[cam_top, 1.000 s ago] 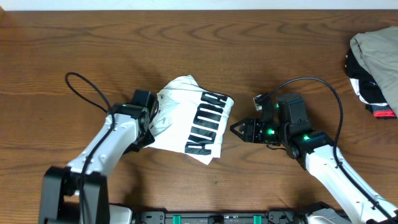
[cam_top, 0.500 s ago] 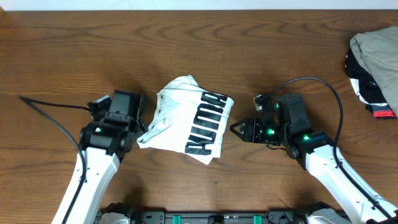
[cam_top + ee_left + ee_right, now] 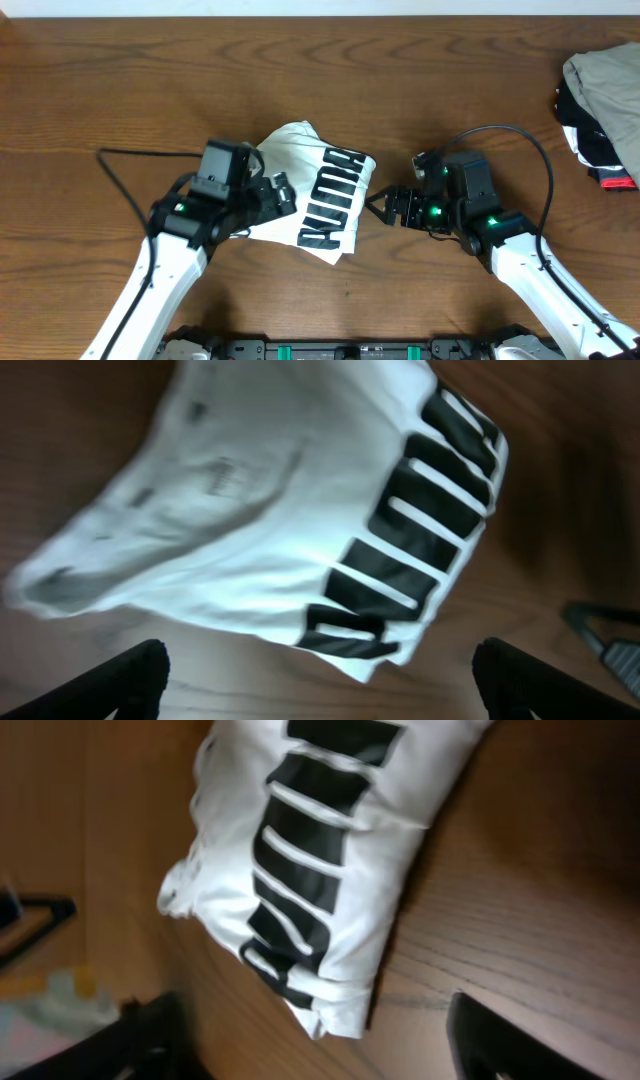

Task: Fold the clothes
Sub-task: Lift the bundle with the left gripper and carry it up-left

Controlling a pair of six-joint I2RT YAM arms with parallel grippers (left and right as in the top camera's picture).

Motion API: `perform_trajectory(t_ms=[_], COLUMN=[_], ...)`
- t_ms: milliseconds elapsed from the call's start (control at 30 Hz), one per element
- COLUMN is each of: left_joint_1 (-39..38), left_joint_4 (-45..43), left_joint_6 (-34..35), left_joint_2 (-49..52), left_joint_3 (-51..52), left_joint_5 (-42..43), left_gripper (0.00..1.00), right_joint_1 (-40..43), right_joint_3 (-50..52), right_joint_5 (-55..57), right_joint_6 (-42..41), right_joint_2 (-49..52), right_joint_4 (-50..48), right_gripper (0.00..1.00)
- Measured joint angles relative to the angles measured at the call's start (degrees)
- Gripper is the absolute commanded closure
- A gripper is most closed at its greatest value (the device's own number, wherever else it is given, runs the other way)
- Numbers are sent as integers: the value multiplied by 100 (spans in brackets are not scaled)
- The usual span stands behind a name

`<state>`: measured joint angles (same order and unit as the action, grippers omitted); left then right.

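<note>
White T-shirt (image 3: 312,180) lies near the middle of the wooden worktop (image 3: 120,80), bunched into a compact, wrinkled bundle, with bold black lettering face up along its right half. Left gripper (image 3: 277,193) sits over the bundle's left part, jaws spread wide. In the left wrist view its fingertips (image 3: 135,678) stand far apart at the lower corners, and the shirt lies loose on the wood beyond them, nothing clamped. Cannot tell from overhead whether the fingers touch the cloth. Right gripper (image 3: 382,205) is just beside the shirt's right edge, pointing at it, jaws likewise wide apart and empty. The right wrist view shows dark fingertips (image 3: 150,1040) at either lower corner, with the lettered end of the bundle ahead of them on bare wood. Heap of beige-grey, black and red garments (image 3: 600,95) sits at the far right edge of the worktop, well apart from both arms. Black cable (image 3: 125,158) runs from the left arm across the wood.
</note>
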<state>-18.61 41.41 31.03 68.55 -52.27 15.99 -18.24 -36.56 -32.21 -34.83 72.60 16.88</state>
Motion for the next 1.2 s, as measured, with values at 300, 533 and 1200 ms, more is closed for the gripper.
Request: perform_trajectory(t_ms=[300, 533, 1200], left_joint_1=[-525, -595, -1582], left_joint_4=[-931, -1445, -1980], left_joint_6=[-588, -654, -299], left_joint_2=[1021, 1644, 1941], left_joint_3=[0, 0, 0], left_joint_5=[317, 289, -542], left_gripper=[27, 94, 94], right_joint_1=[0, 0, 0], right_joint_3=[0, 0, 0], right_joint_5=[1185, 2002, 2761], right_joint_6=[-245, -310, -313], right_joint_2=[0, 0, 0], right_joint_4=[319, 798, 614], right_gripper=[1, 1, 1])
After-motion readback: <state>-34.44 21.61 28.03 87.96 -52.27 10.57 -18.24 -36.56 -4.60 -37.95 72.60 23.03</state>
